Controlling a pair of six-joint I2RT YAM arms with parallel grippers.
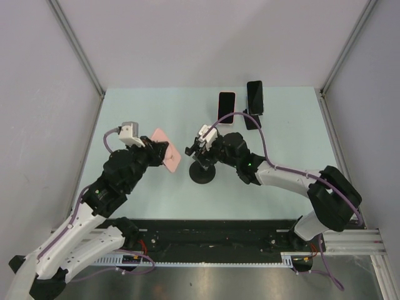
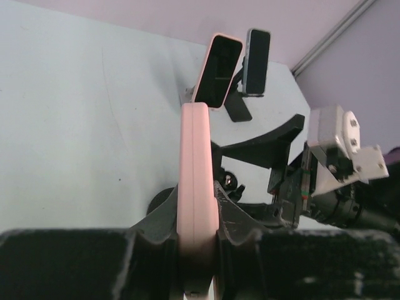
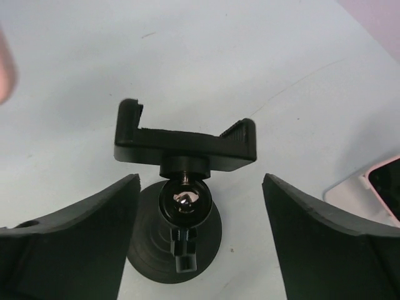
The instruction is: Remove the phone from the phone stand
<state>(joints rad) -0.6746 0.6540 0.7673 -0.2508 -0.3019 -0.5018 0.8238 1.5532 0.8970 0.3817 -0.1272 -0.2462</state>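
My left gripper (image 1: 164,152) is shut on a pink-cased phone (image 1: 167,150), held edge-on in the left wrist view (image 2: 198,181), clear of and left of the stand. The black phone stand (image 1: 203,172) has a round base and an empty clamp cradle (image 3: 185,144). My right gripper (image 1: 199,152) is open, its fingers (image 3: 81,225) on either side of the stand's ball joint (image 3: 184,201) without touching it.
Two more phones stand on stands at the back of the table: one pink-cased (image 1: 226,107) and one dark (image 1: 254,97), also in the left wrist view (image 2: 219,70). Grey walls enclose the table on three sides.
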